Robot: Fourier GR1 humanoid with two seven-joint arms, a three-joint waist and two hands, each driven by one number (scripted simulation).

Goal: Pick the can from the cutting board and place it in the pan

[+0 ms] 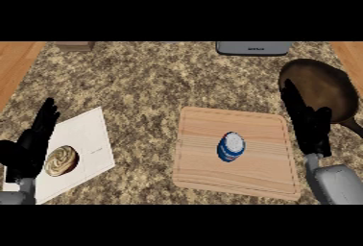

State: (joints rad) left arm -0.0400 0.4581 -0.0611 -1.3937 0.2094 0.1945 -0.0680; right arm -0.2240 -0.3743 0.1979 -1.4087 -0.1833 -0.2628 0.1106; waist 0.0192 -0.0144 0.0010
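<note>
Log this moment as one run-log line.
can: on cutting board | pan: empty | right hand: open beside board | left hand: open, resting

1 view only, from the robot's head, looking steeply down onto the counter [156,81]. Both forearms enter from the lower edge, at 7 and 5 o'clock. Near enough that the cutting board [241,129] sits just below and right of centre and takes up a good share of the view. The pan [322,86] at 2 o'clock is cut by the right edge; a grey object [254,47] at 12 is cut at the top. No 2nd view, so no overlap.
</note>
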